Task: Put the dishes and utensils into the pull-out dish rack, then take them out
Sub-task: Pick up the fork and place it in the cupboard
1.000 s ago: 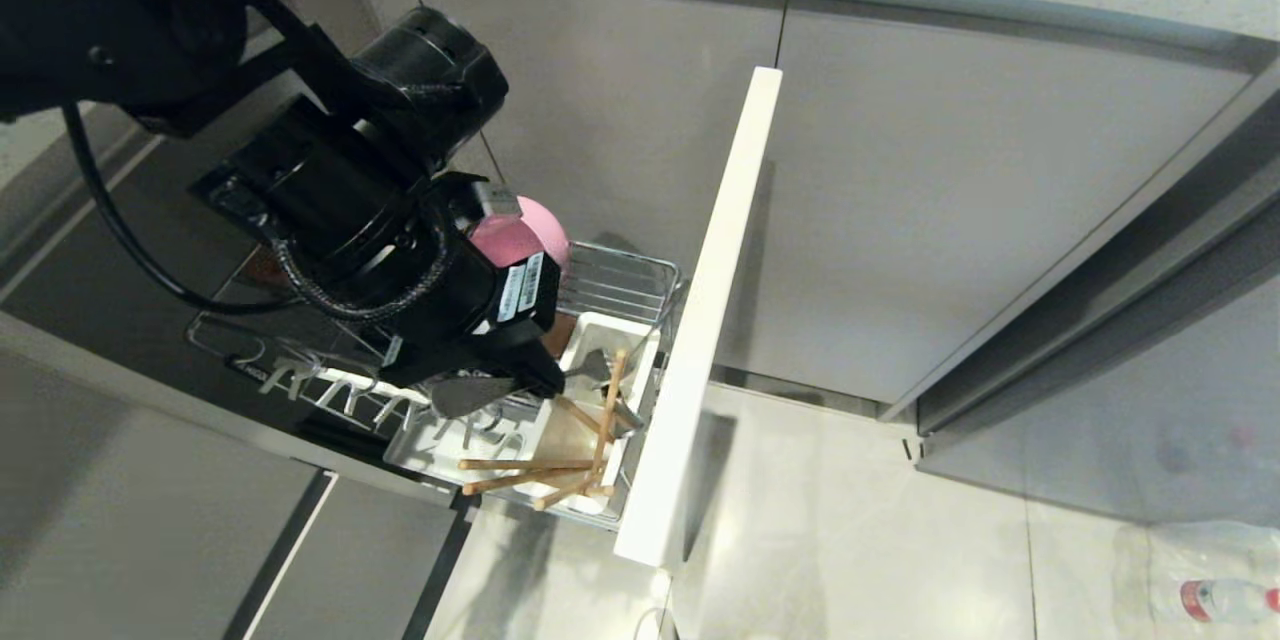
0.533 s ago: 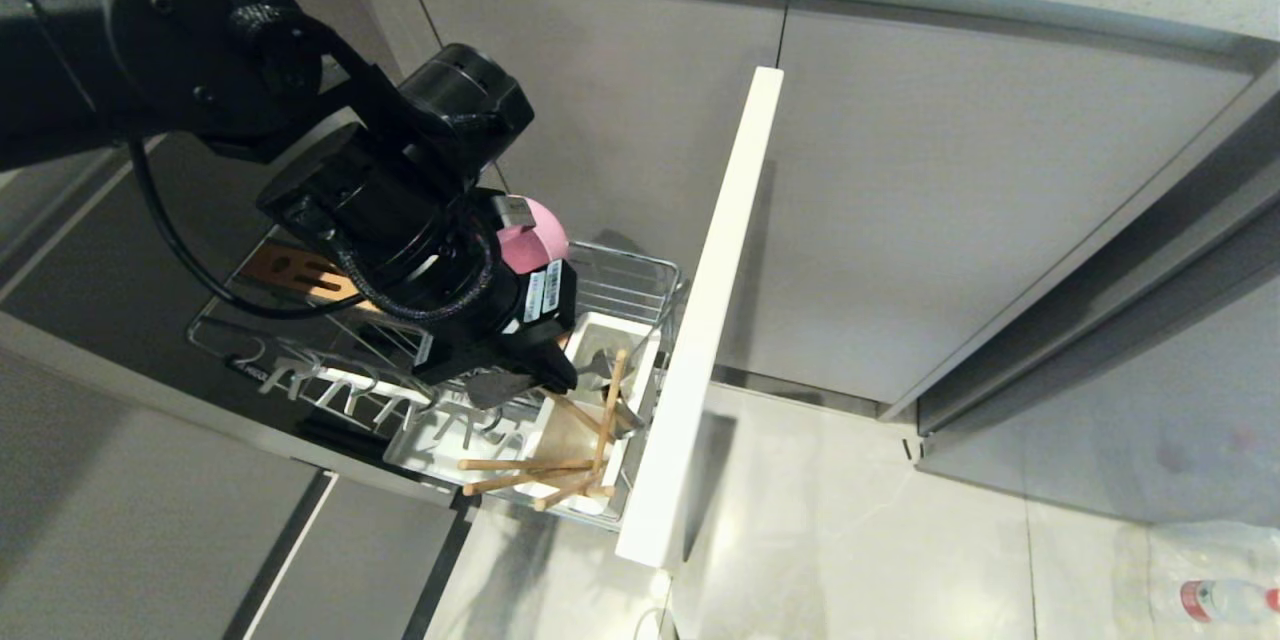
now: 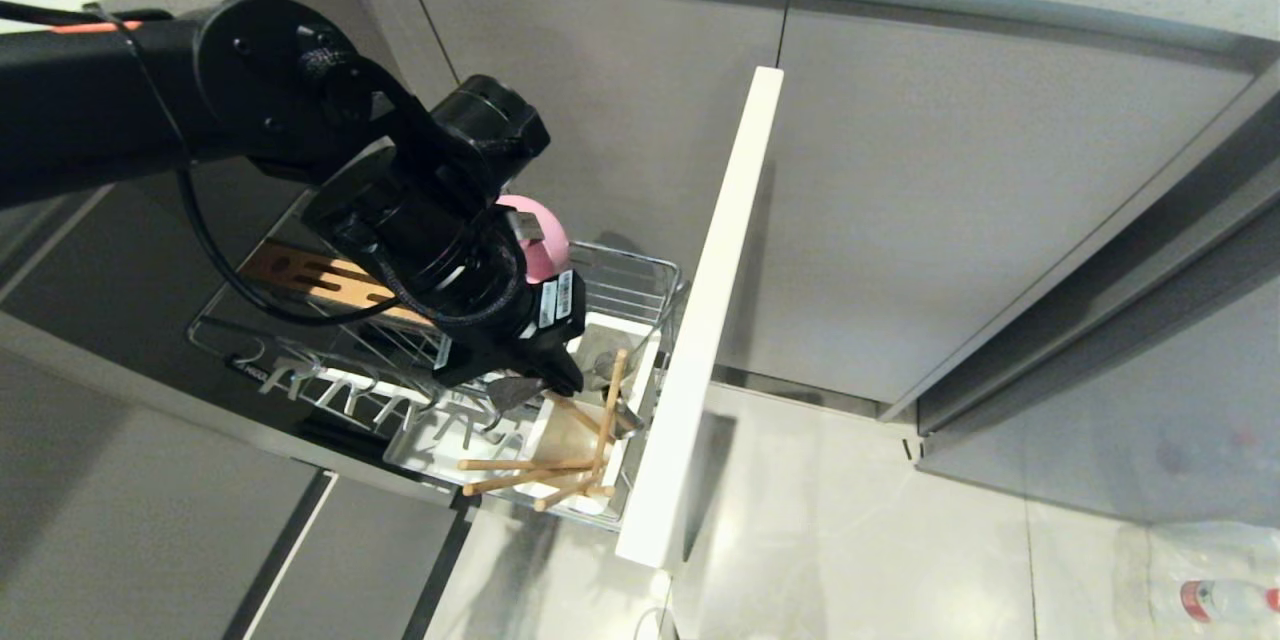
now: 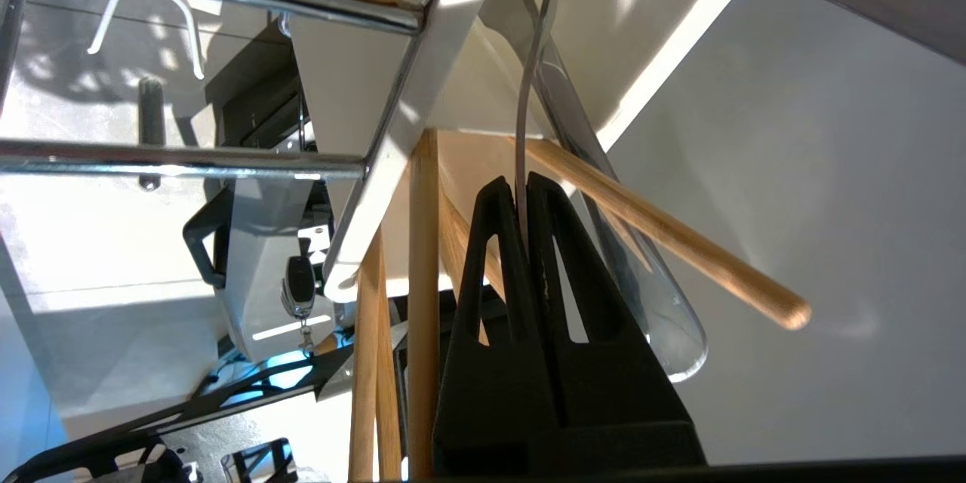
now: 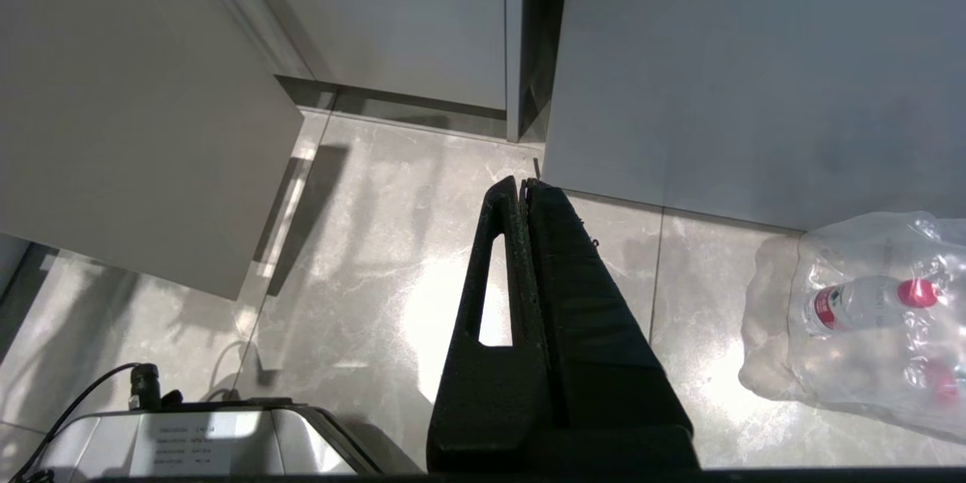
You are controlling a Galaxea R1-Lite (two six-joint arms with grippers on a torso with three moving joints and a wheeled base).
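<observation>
The pull-out dish rack (image 3: 620,290) stands open, a pink bowl (image 3: 545,240) at its back. The left gripper (image 3: 560,382) reaches into the white caddy (image 3: 640,345), pinched shut on a metal utensil among leaning chopsticks (image 3: 530,465). This looks like loading; next, release the utensil without snagging them. The right gripper (image 5: 524,185) hangs closed and empty over the floor (image 5: 362,241).

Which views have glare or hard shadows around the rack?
Head view: the cabinet front throws a dark shadow on the pale, reflective floor. Left wrist view: sunlit patches wash out the pull-out dish rack; the metal utensil gleams in the shut left gripper. Right wrist view: bright glare on the floor tiles.
</observation>
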